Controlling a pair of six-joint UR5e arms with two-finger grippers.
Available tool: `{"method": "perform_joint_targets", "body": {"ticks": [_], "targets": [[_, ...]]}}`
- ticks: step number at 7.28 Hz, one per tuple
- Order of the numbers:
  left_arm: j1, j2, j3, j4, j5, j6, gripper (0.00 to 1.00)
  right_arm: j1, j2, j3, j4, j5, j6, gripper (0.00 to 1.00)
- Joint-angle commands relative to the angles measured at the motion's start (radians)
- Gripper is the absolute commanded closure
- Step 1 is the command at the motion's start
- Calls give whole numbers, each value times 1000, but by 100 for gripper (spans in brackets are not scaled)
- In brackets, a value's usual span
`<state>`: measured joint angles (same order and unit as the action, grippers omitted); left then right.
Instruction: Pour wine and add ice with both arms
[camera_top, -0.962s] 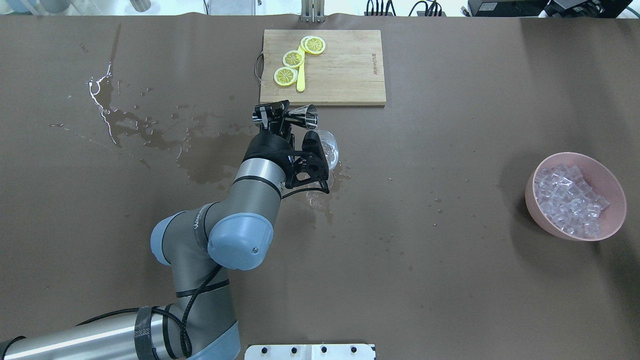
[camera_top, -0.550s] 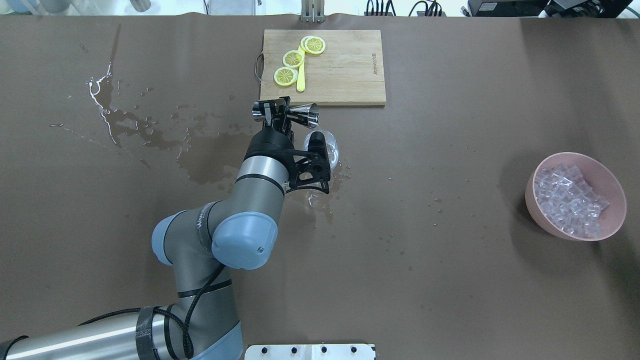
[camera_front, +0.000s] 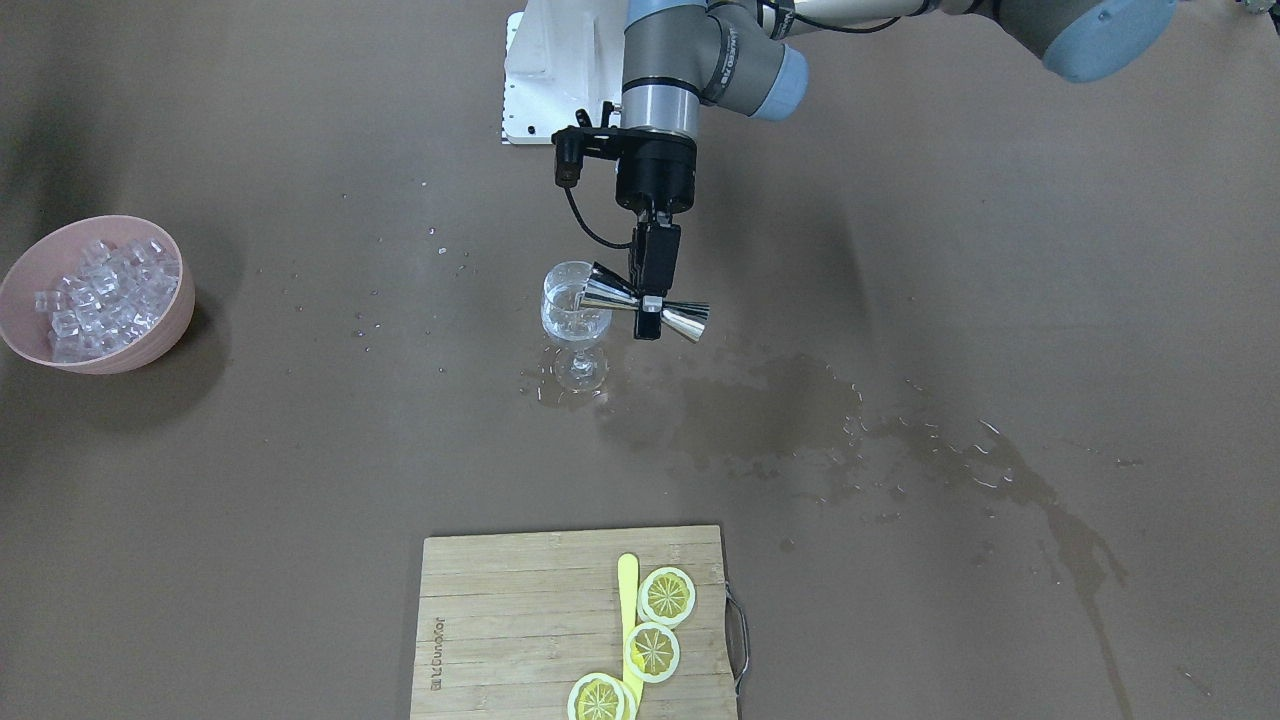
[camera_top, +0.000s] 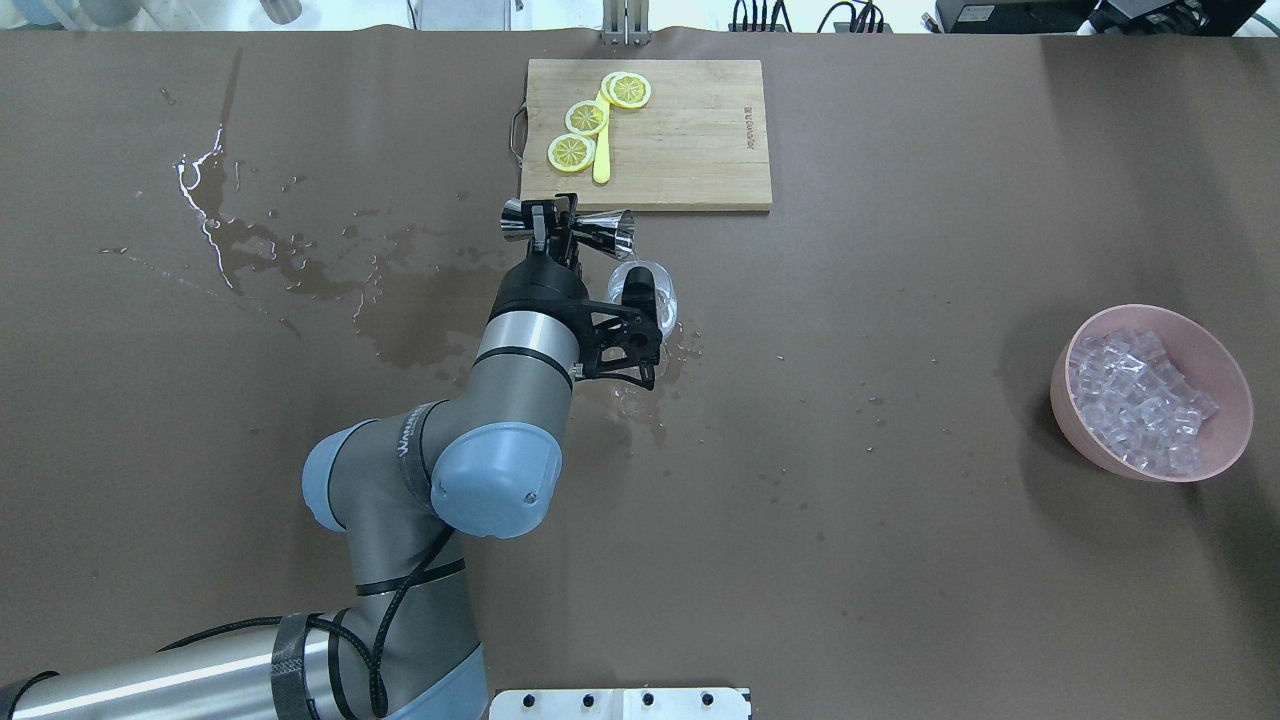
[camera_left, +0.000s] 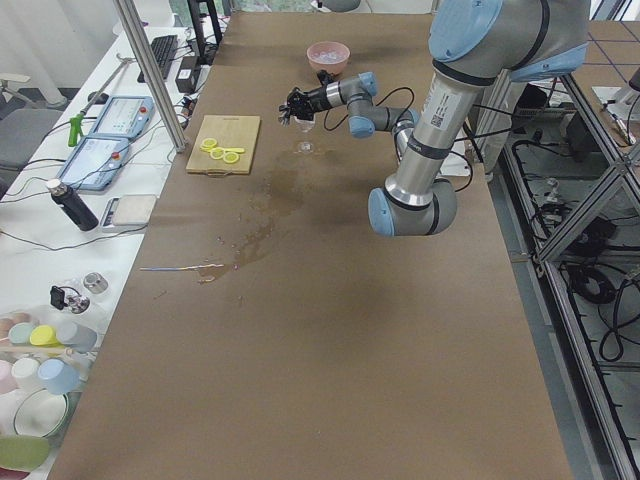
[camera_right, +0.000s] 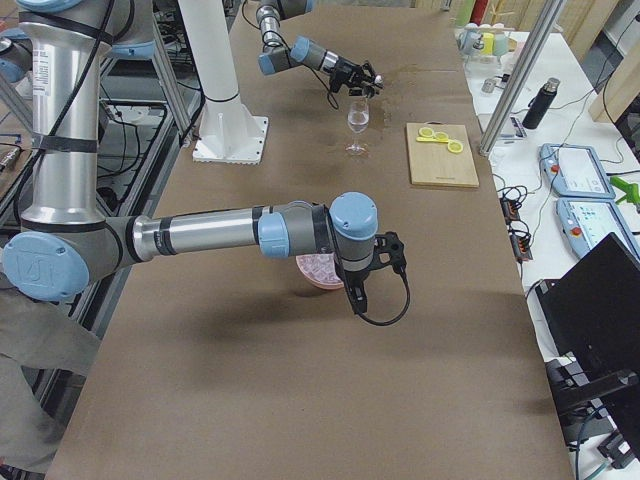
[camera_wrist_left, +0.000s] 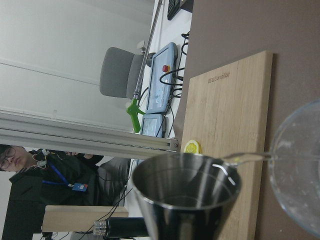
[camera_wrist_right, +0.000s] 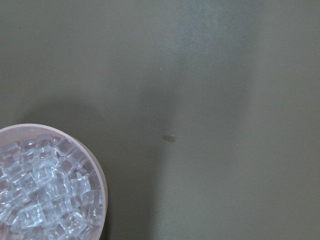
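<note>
My left gripper is shut on the waist of a steel jigger, held on its side. The jigger's mouth is at the rim of a stemmed wine glass standing on the brown table. In the left wrist view a thin clear thread of wine runs from the jigger to the glass. From overhead, the left gripper and the jigger lie just beyond the glass. The ice fills a pink bowl at the far right. My right gripper hangs by that bowl; open or shut, I cannot tell.
A wooden cutting board with lemon slices and a yellow stick lies beyond the glass. Wet spill patches spread across the table's left half, and there are drops around the glass foot. A white mounting plate sits at the near edge.
The left gripper and the jigger have turned slightly in place, and the jigger's mouth is still at the rim of the glass. The ice bowl has not moved.
</note>
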<state>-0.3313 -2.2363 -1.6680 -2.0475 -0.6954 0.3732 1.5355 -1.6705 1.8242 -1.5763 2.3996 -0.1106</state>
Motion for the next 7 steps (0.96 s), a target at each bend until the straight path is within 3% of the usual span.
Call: {"method": "perform_joint_targets", "body": {"ticks": [1, 7], "targets": [[3, 0, -1, 19, 4, 4, 100, 0, 0, 0, -1, 0, 0, 0], [5, -9, -38, 81, 5, 90, 100, 0, 0, 0, 1, 0, -1, 0]]}}
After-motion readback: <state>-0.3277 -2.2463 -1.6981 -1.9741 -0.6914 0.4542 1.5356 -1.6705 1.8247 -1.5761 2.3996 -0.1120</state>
